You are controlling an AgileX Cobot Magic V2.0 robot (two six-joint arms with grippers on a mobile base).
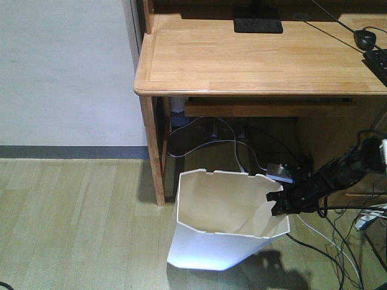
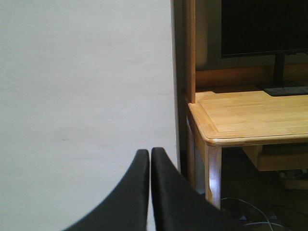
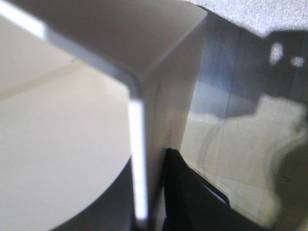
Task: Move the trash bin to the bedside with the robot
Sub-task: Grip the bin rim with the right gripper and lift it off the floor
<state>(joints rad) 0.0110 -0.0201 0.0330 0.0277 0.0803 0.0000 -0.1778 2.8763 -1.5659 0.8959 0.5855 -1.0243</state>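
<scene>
A wooden desk (image 1: 260, 60) stands against a pale wall (image 1: 60, 72) on plank floor (image 1: 78, 223).

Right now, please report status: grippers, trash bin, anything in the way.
Left gripper shut, empty. Right gripper shut on trash bin rim. Bin on floor by desk leg. Loose cables beside it; bed not in view.

Looks like a home room or small office set up for computer work. Shown by a light wooden counter (image 1: 260, 60) carrying a monitor (image 2: 264, 26), keyboard (image 1: 378, 63) and mouse (image 1: 364, 40), a pull-out tray (image 1: 266, 107) beneath, loose cables (image 1: 224, 142) trailing underneath, wood-plank floor (image 1: 72, 211), plain pale wall (image 1: 60, 66) with dark skirting (image 1: 72, 151), and a white bin (image 1: 205, 254) beside the counter.
</scene>
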